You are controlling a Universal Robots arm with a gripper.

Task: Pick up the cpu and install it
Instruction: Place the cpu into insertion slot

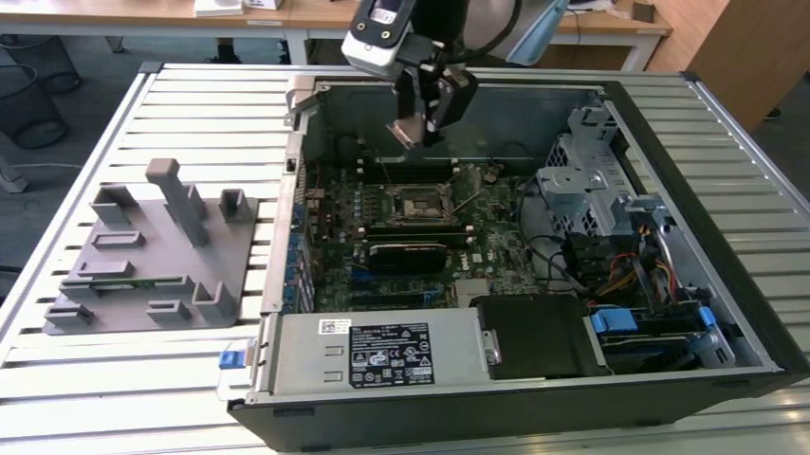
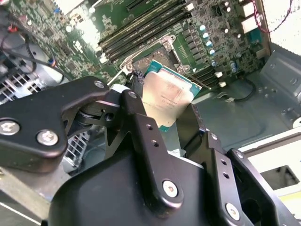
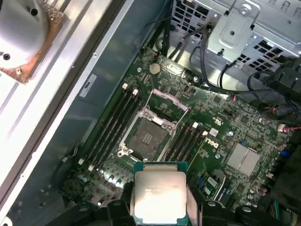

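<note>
We see the arm (image 1: pixel 443 24) reaching down into the open computer case (image 1: pixel 633 95) on the slatted bench (image 1: pixel 190 114). Inside lies the motherboard (image 3: pixel 235 136), its socket (image 3: pixel 146 139) open, below the fingers (image 2: pixel 141 122) and apart from them. The fingers are clamped on the cpu (image 3: pixel 159 195), which hangs above the board.
</note>
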